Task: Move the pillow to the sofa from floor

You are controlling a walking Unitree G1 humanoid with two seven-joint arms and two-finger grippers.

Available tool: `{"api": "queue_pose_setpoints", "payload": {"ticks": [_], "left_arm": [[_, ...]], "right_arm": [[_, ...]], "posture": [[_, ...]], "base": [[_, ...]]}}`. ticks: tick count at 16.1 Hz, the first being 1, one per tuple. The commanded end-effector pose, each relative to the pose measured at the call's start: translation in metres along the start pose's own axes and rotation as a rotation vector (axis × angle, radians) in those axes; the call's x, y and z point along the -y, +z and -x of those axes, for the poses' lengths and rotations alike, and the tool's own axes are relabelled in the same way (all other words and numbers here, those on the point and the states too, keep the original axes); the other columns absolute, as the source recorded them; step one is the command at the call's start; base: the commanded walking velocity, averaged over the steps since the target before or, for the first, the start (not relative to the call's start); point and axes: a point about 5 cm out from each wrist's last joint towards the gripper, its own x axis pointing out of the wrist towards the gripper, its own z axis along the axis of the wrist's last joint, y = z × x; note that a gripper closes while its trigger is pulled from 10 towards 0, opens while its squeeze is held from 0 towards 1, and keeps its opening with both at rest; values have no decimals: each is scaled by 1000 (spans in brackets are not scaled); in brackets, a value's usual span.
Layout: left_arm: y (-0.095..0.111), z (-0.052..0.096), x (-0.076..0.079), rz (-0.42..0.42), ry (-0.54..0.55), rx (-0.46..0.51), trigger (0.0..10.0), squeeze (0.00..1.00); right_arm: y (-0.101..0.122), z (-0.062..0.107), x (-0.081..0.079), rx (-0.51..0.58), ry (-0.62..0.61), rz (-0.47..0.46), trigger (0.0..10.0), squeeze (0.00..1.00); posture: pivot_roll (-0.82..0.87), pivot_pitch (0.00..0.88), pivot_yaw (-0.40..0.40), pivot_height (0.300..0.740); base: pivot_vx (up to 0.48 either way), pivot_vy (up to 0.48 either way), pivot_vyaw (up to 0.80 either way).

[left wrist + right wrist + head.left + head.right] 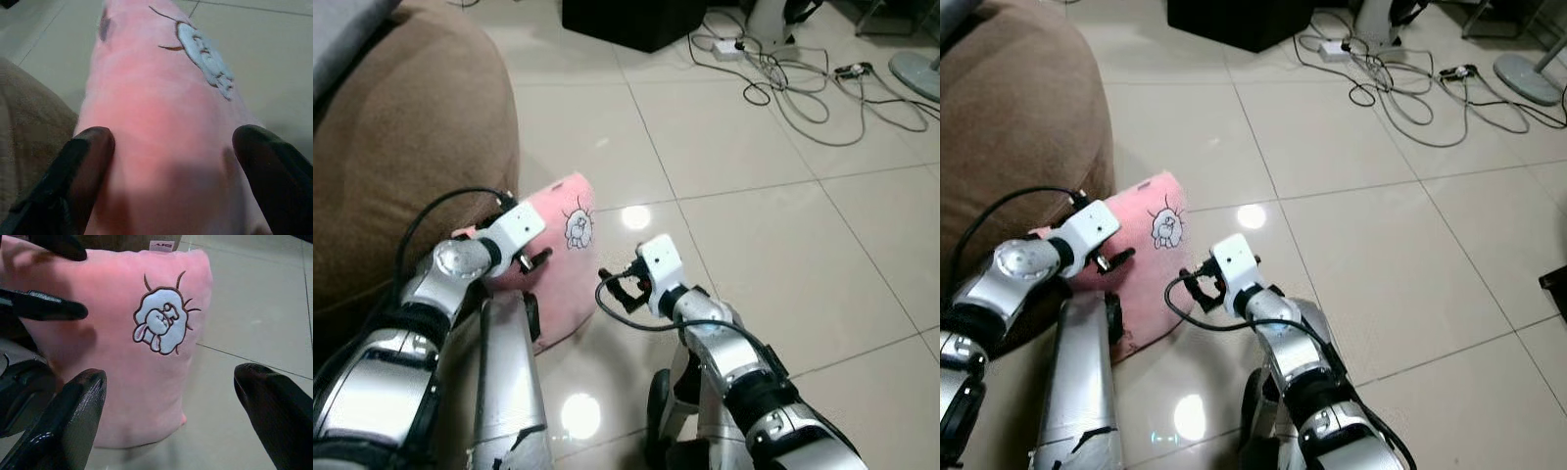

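Head views: pink pillow (pixel 563 264) with a white bunny patch (pixel 578 227) stands tilted on the tiled floor (pixel 783 245), leaning against the brown sofa (pixel 401 137). Left gripper (pixel 530 260) is at the pillow's upper sofa-side part; right gripper (pixel 619 289) is low, just beside the pillow's outer edge. Cables and a power strip (pixel 729 45) lie well apart.

Left wrist view: fingers (pixel 83 166) spread wide, pillow plush between them, nothing pinched yet; sofa fabric on one side.

Right wrist view: fingers (pixel 78 421) wide open, empty, facing the pillow face; pillow's lower edge sits on the tile. Left gripper's black fingertips (pixel 54 306) straddle the pillow's upper edge.

Handling, by judgement: looks light, soft, squashy, not fragile; plush gives grip but will sag from one corner. Best squeezed between both grippers at opposite edges, or pinched deep on the top edge.
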Motion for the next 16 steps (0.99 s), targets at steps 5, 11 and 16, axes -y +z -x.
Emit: {"api": "queue_pose_setpoints", "payload": {"ticks": [5,11,16], "left_arm": [[20,4,-31,-35,91,31,10000,0],[4,-4,-10,-100,32,-90,10000,0],[-13,-8,7,-164,47,-216,10000,0]], "right_arm": [[-11,9,3,-33,-22,-22,10000,0],[-11,11,2,-35,-16,-18,10000,0],[-10,17,2,-31,-15,-8,10000,0]], "posture": [[203,255,-152,437],[208,242,-158,437],[174,264,-169,437]], "base": [[0,0,0],[0,0,0],[0,0,0]]}}
